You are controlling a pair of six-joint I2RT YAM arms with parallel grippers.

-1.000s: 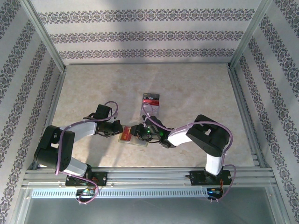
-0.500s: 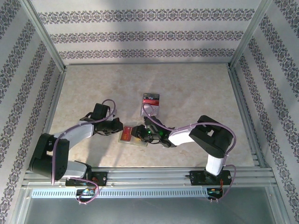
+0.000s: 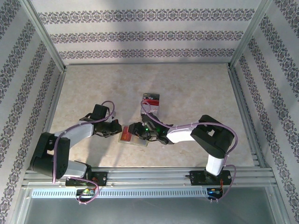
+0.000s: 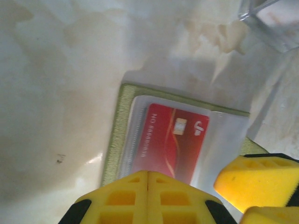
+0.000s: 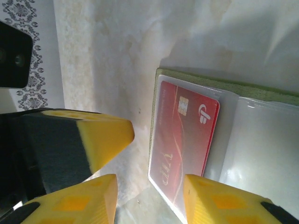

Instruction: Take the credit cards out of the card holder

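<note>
The small olive-green bifold card holder point(image 3: 132, 140) with greyish translucent pockets lies open and flat on the pale marbled bench point(image 3: 187, 93), near the middle and toward the arms, between the two grippers. The left gripper point(image 4: 148, 198) is clenched, its yellow pads pressed together with nothing between them, and their tips sit at the card holder's edge. The right gripper point(image 5: 149, 198) is released. Its yellow fingers point(image 5: 224, 203) stand apart on either side of one short end of the red card point(image 5: 184, 140); whether they touch it I cannot tell.

That thin red card is plastic, with a yellow swoosh, a small chip and a white logo. It sits inside a translucent pocket, framed by the holder's green border. The neighbouring pocket shows no colour through it. A clear plastic tray point(image 3: 151, 101) with red-and-white contents stands just beyond the right gripper.

Compared with a second ago, the left arm's elbow has swung outward to the left, the right wrist has edged a little away from the bases, and the card holder lies where it did.
</note>
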